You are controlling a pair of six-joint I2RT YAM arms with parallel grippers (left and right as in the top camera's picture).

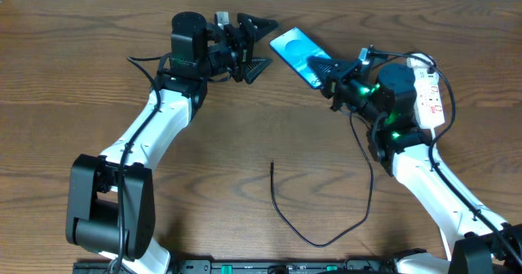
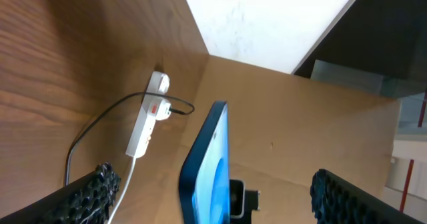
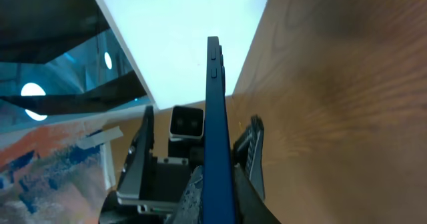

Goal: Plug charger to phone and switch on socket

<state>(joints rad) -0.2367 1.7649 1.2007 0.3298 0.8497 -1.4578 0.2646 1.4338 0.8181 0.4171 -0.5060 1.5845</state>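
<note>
The phone (image 1: 295,50), with a bright blue screen, is held tilted above the table at the back middle. My right gripper (image 1: 328,72) is shut on its right end; in the right wrist view the phone (image 3: 215,111) stands edge-on between the jaws (image 3: 223,201). My left gripper (image 1: 263,43) is open, its fingers just left of the phone's free end. In the left wrist view the phone (image 2: 205,164) shows edge-on ahead of the open fingers (image 2: 213,204). The charger (image 1: 325,240) lies looped on the table, plug tip (image 1: 272,165) free. The socket (image 1: 429,96) lies at the right; it also shows in the left wrist view (image 2: 148,121).
The black cable runs from the socket past my right arm (image 1: 424,172) down to the front of the wooden table (image 1: 73,86). My left arm (image 1: 155,123) crosses the left half. A dark rail (image 1: 277,266) lines the front edge.
</note>
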